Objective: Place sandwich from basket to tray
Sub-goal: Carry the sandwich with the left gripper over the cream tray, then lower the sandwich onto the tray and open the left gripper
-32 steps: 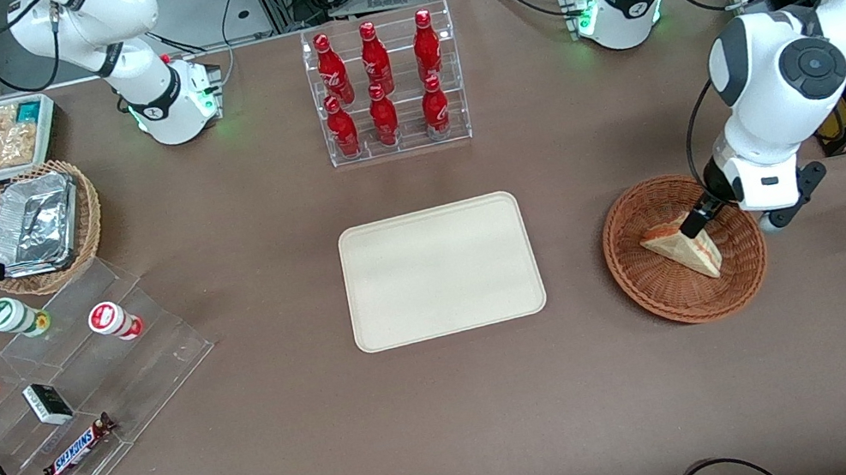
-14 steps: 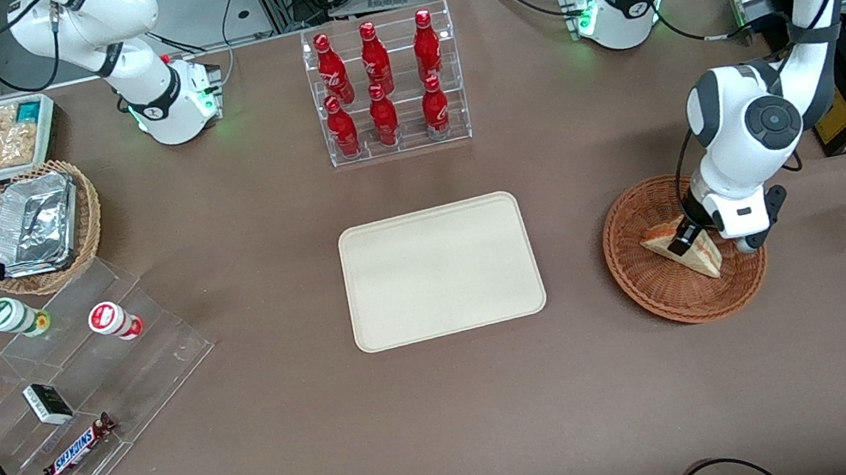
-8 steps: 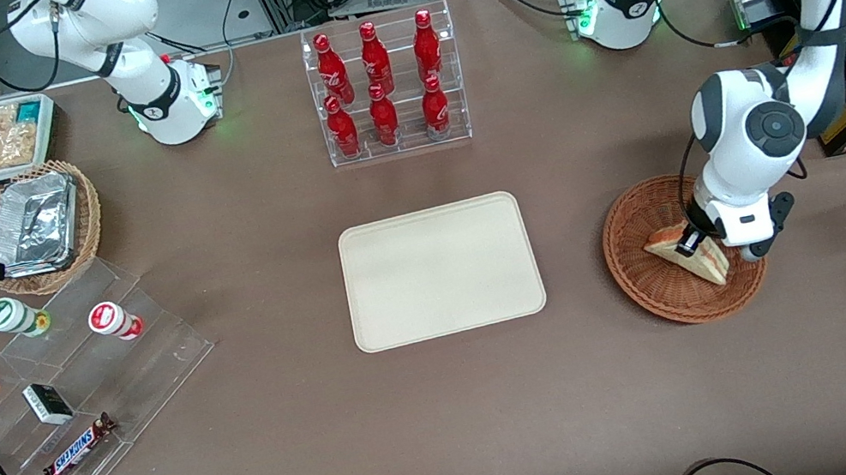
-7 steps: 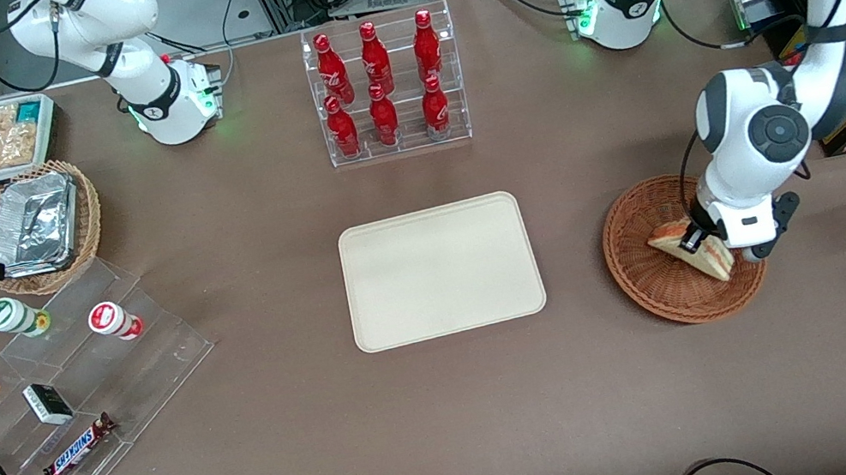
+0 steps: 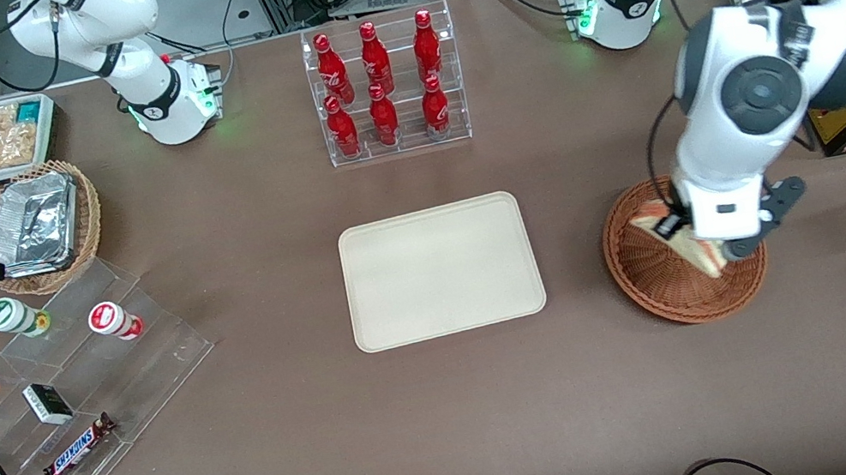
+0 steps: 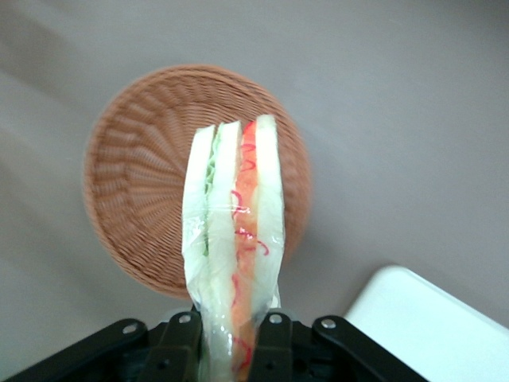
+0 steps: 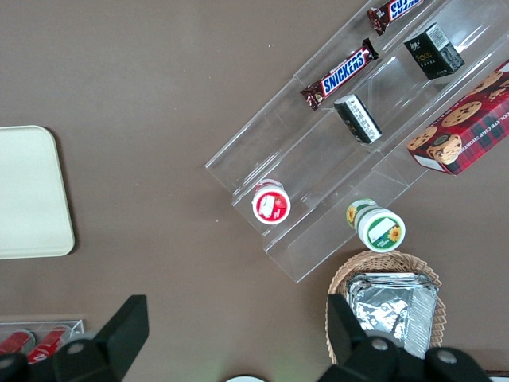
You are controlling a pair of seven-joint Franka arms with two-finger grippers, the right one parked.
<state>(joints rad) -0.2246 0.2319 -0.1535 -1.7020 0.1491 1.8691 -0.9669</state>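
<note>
Coarse woven wicker basket (image 6: 135, 191) below the end effector (image 6: 231, 338), glossy clear film over the sandwich (image 6: 232, 239) it clamps, smooth matt plastic tray (image 5: 442, 269), matt brown table (image 5: 422, 429)

Bright, even overhead light across the brown table (image 5: 292, 435), soft shadows only, glare whitening the tray (image 6: 445, 326) corner and the sandwich (image 6: 235, 239) wrap, the gripper (image 6: 231, 350) blurred up close.

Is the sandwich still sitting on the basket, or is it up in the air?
Apart. In the left wrist view the pincer pinches the sandwich, and the basket lies well below it, small and bare, with nothing resting on its weave.
</note>
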